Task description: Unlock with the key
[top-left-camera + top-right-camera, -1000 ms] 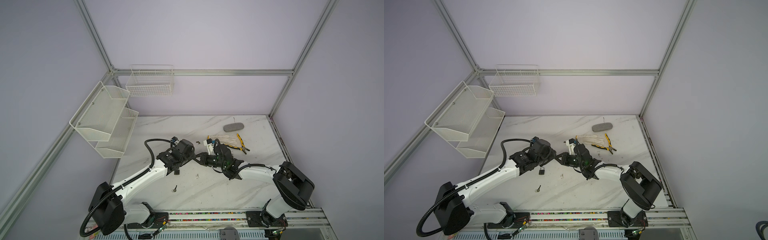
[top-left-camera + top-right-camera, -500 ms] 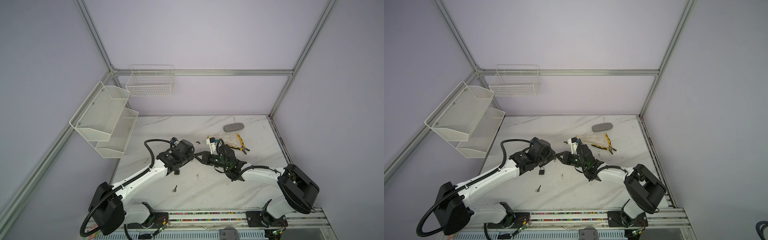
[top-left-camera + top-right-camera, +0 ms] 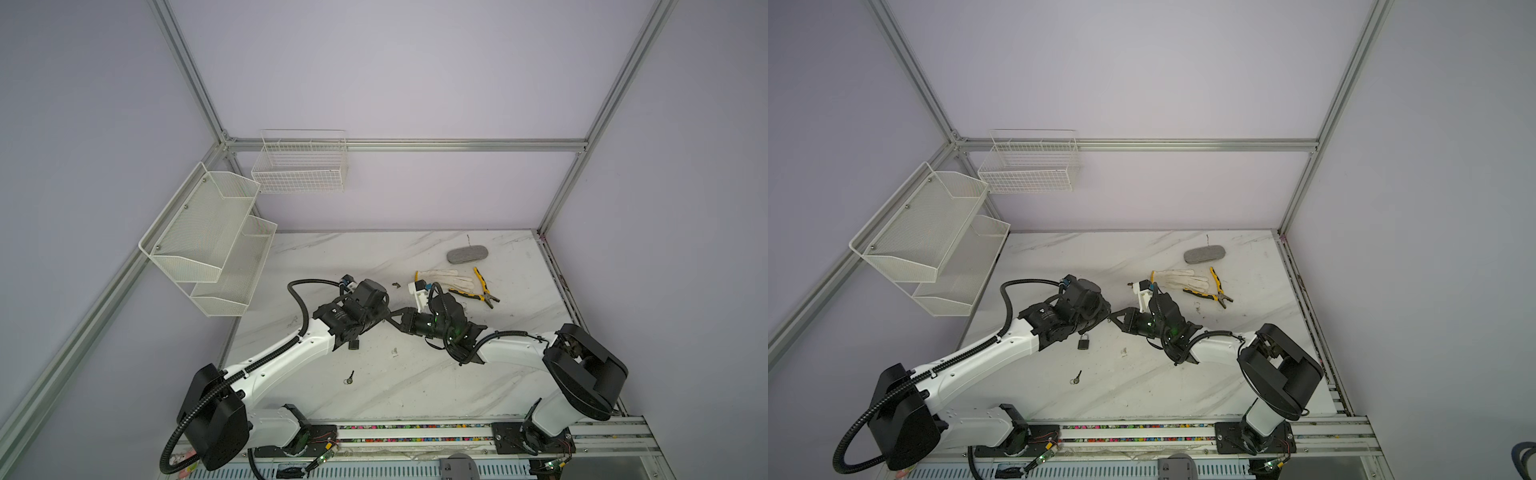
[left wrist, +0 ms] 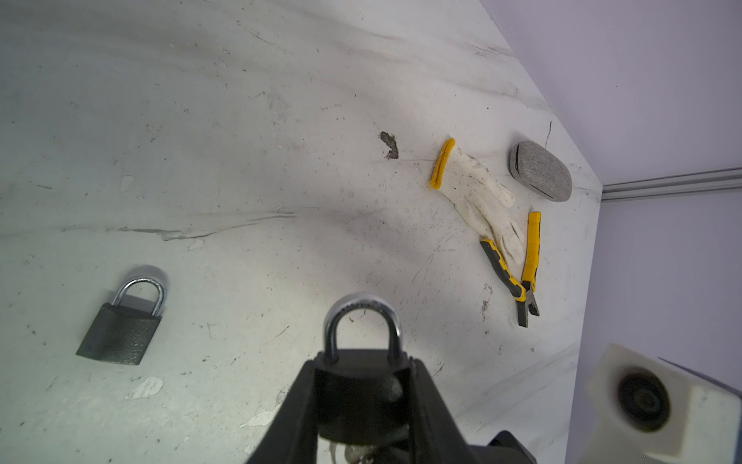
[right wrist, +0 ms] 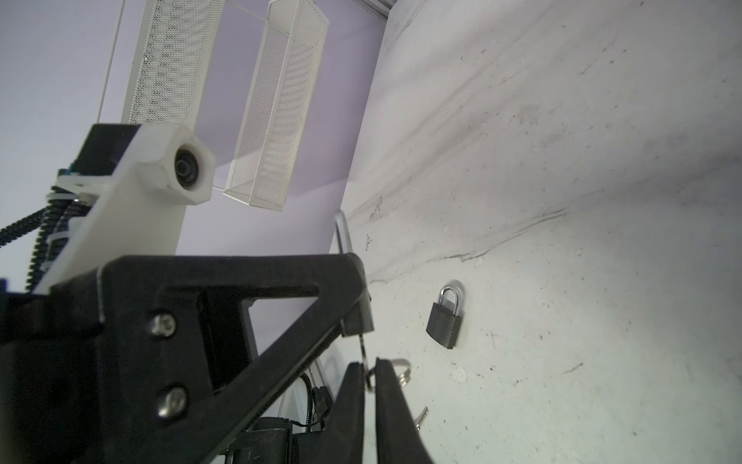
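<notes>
Left claw (image 4: 363,363): closed on the body of the padlock (image 4: 357,385), which is held off the tabletop (image 4: 241,160) with its keyhole end turned toward the right claw.
Right claw (image 5: 368,367): pinched almost fully together on the key (image 5: 363,349). The thin blade is seen running from between its fingertips to the underside of the padlock just ahead.
Seating: whether the blade is fully home cannot be told, so it should be pushed in to the stop before any turn is tried.
Turn: the right wrist should be rolled about the blade's own line, so that the key is twisted and not bent. A firm pinch is needed so that the flat head does not slip.
Counterhold: the padlock should be held rigid by the left claw, with no yielding to the twist.
Sign of success: the shackle (image 4: 363,317), beyond the left claw's fingertips, is expected to spring free at one leg.
Not to be confused: a second padlock (image 4: 120,325) lies on the tabletop to one side of the left claw. A second key (image 3: 1076,377) lies further off, toward the arm bases. Neither is needed.
</notes>
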Action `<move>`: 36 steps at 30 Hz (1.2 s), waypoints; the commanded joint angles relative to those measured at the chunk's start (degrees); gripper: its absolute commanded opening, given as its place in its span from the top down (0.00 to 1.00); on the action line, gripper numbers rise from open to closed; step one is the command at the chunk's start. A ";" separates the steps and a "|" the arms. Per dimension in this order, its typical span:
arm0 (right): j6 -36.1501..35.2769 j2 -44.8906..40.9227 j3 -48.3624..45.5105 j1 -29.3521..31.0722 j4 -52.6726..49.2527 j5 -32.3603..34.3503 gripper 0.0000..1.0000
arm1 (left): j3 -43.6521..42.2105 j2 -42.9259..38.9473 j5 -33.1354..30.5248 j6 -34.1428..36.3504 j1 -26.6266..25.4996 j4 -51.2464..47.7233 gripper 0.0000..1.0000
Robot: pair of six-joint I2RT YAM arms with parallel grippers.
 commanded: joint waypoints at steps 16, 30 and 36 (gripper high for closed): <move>-3.63 -0.07 3.56 0.47 1.82 6.04 1.00 | -0.69 0.04 13.69 -2.26 -3.29 4.65 1.00; -7.83 -2.76 3.76 1.76 -4.67 10.13 1.00 | -1.47 -0.97 8.06 -1.65 -2.27 9.36 1.00; -8.11 -4.06 3.24 1.85 -7.00 9.63 0.99 | -0.81 -0.69 5.79 -0.59 -1.92 9.42 1.00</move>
